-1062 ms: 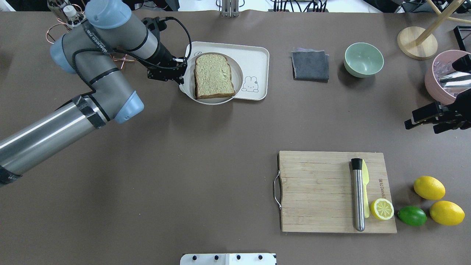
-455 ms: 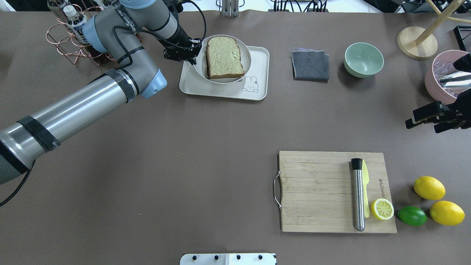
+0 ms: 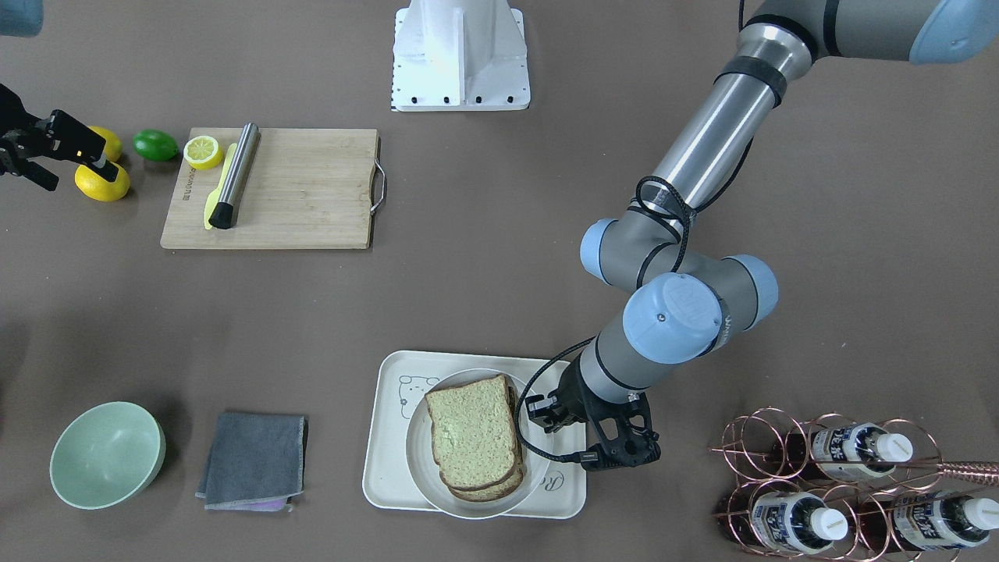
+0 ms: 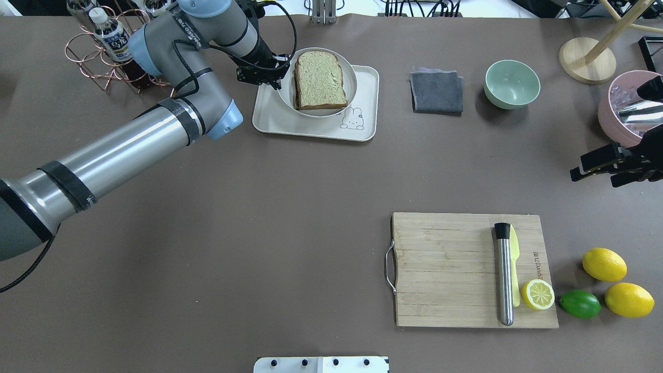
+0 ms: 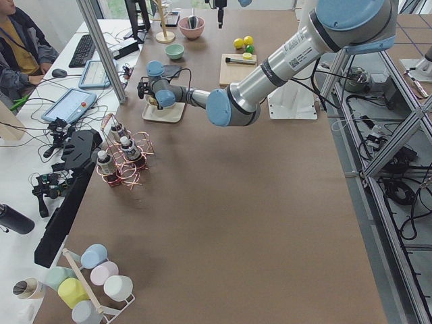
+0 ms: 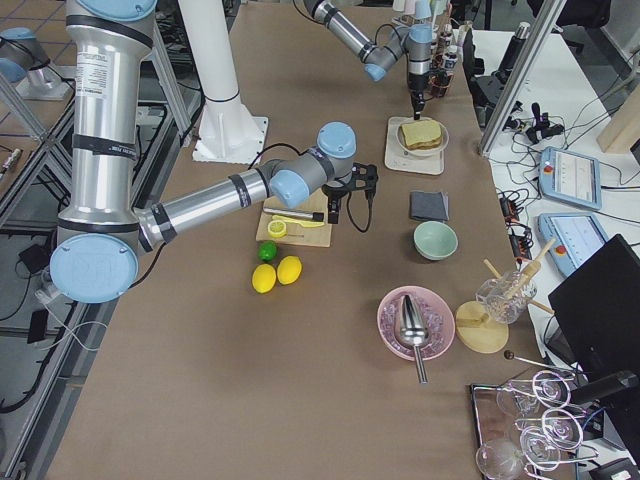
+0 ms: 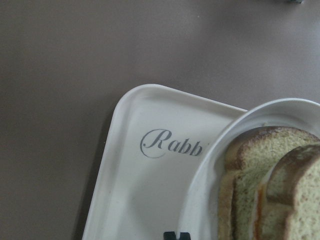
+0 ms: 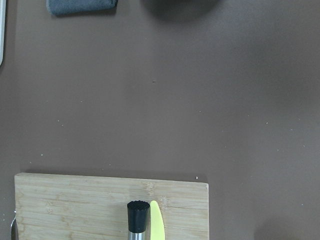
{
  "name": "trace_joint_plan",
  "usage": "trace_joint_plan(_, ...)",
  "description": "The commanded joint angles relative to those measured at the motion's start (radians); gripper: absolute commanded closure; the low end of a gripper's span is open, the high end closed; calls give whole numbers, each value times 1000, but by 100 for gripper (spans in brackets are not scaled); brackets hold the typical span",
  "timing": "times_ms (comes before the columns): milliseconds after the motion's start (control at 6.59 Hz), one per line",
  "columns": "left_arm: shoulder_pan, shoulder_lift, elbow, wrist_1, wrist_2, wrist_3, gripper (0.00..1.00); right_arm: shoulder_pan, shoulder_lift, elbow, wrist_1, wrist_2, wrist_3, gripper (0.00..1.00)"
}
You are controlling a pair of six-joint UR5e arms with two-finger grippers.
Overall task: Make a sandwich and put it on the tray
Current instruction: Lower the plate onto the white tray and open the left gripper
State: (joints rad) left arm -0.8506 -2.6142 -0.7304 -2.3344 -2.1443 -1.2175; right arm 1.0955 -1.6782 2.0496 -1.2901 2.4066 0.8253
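- The sandwich (image 4: 321, 80) is assembled: 2 slices of speckled bread are stacked, the top one slightly askew. The left wrist view shows a thin white-and-orange layer between them, most likely the egg.
- It lies on a round white plate (image 4: 352, 83), and the plate is over the far part of the tray (image 4: 311, 127).
- The plate's rim reaches past the tray's edge on the side away from the robot. I cannot tell whether the plate rests on the tray or hangs just above it.
- The left hand (image 4: 272, 77) is at the plate's rim on the robot's left. Its fingers are closed down narrow, apparently pinching the rim.
- The right hand (image 4: 595, 173) hovers well apart, over bare table (image 4: 311, 233) near the right edge. Its fingers are spread and hold nothing.
- In my judgement the step in hand is the last 1: setting the plated sandwich on the tray.
- The next move calls for lowering the plate flat where it is.
- After that the fingers should part and back off sideways without dragging the rim or tipping the loose top slice.
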Motion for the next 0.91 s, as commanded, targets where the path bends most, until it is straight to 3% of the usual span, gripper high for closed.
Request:
trace_joint_plan(0,8,2,3,-10,14,1,100,3,-9,-3,0,-4,2,0)
trace_joint_plan(152,8,5,2,-11,15,1,74,7,-18,1,0,-10,0,0)
trace_joint_plan(303,7,11,2,-11,15,3,42,13,-31,6,0,-11,0,0)
trace_joint_plan(607,-34,45,-80,-8,11,-10,25,29,-48,23,2,-14,0,0)
trace_joint_plan(759,-50,189,-268,0,11,-13,24,41,-46,23,2,-23,-3,0)
